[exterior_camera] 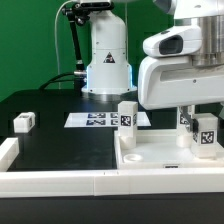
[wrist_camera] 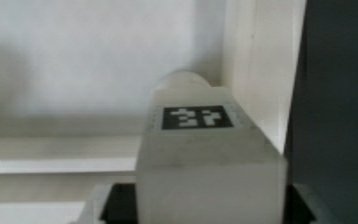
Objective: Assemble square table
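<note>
Clamped between the closed fingers [wrist_camera: 108,203], a small white tagged plastic block leg [wrist_camera: 201,150] sits upright over the large white plastic square slab [exterior_camera: 160,156], close beside its raised rim. Beyond the fingers, bare black desk [exterior_camera: 60,142] leaves open room.

Smooth white plastic slab [exterior_camera: 160,152] and leg [wrist_camera: 202,165] (matt printed tag [wrist_camera: 201,117]); matt black table [exterior_camera: 50,145].

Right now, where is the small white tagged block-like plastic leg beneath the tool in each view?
Exterior view: small white tagged block-like plastic leg at the exterior view's right, beneath the tool, over the large white square plastic slab.
Wrist view: leg fills the centre, tag facing the camera.
Shared landmark: the slab.
</note>
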`<action>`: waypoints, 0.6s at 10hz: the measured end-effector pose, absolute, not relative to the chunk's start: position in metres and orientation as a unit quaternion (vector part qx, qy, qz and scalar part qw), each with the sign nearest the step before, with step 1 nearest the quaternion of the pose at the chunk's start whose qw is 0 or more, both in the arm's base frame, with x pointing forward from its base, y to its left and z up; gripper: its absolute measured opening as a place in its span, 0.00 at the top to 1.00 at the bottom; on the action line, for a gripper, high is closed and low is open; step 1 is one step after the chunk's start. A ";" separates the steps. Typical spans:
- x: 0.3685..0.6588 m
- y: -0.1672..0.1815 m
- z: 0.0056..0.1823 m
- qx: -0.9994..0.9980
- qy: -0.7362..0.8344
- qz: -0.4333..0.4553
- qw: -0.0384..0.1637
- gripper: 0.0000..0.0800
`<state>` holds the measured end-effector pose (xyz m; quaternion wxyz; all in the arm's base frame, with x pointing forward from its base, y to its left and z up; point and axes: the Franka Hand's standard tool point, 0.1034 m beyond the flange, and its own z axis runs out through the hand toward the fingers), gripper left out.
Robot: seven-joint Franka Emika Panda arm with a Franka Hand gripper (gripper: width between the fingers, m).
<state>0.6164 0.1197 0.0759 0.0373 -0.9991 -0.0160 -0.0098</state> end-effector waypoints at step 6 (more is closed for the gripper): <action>0.617 0.114 0.075 -0.943 0.331 0.009 0.040 0.64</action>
